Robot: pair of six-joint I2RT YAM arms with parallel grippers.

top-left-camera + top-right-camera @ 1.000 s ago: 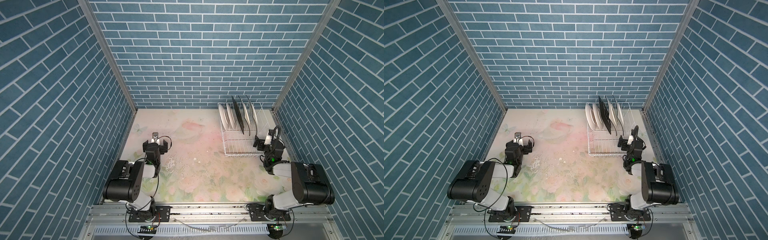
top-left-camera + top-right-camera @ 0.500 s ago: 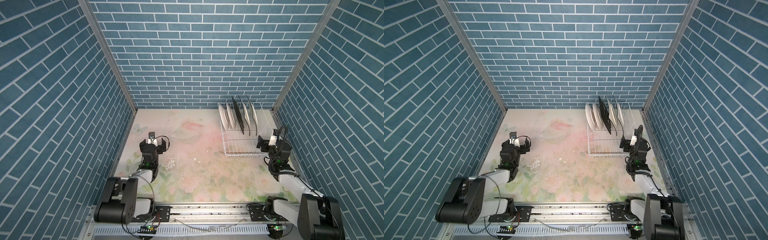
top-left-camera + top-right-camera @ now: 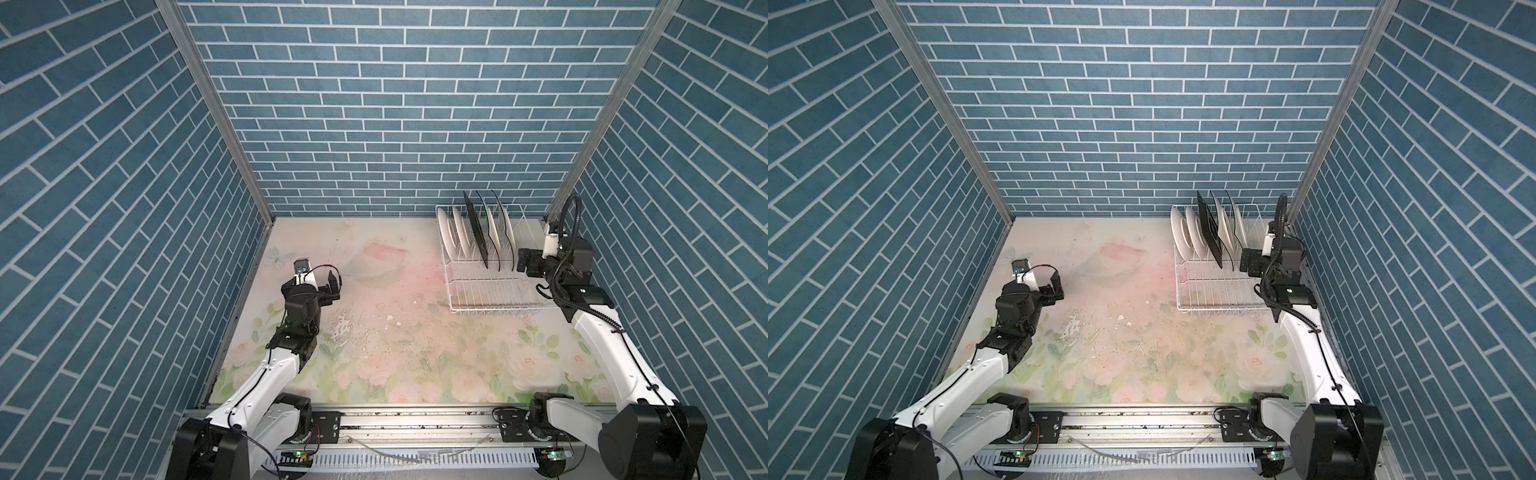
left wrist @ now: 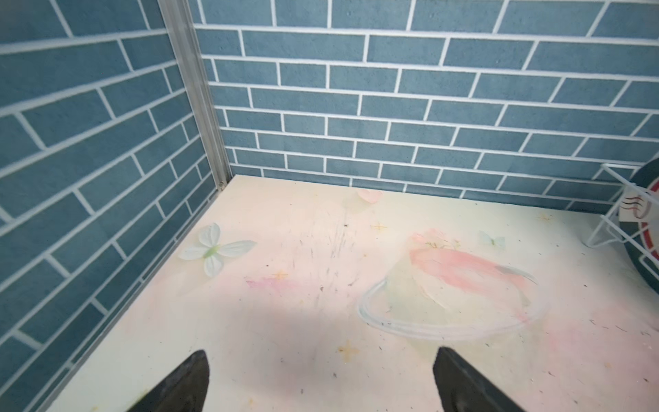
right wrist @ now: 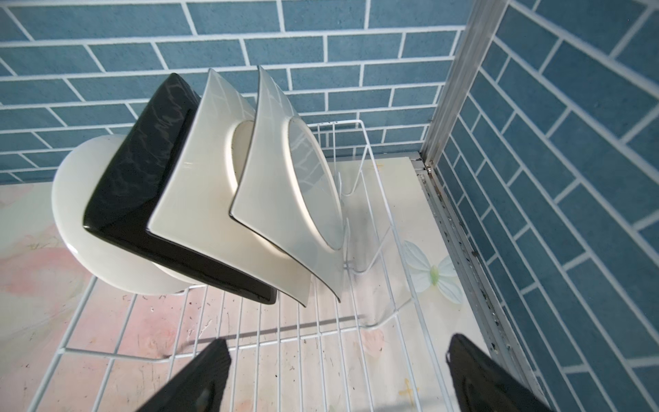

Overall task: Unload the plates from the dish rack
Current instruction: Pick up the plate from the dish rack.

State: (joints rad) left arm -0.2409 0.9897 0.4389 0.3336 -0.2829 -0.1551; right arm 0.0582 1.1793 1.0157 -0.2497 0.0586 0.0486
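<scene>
The white wire dish rack (image 3: 490,291) (image 3: 1217,291) stands at the back right of the table. Several plates stand upright in its far half: a round white one (image 3: 446,232), a black square one (image 3: 476,232) and a white square one (image 3: 505,235). In the right wrist view the white square plate (image 5: 285,199) is nearest, then a cream one (image 5: 199,185), the black one (image 5: 142,171) and a round white one (image 5: 82,221). My right gripper (image 3: 524,262) (image 5: 337,340) hangs open over the rack's bare wires (image 5: 321,335), holding nothing. My left gripper (image 3: 334,286) (image 4: 321,351) is open over the table at the left.
Blue brick walls close in the left, back and right; the rack sits close to the right wall (image 3: 623,249) and the back corner. In the left wrist view the rack's end (image 4: 613,214) shows at the frame's edge. A metal rail (image 3: 415,428) runs along the front.
Both arms have unfolded from a tucked pose and reach forward. The right gripper has risen. The plates have not moved.
</scene>
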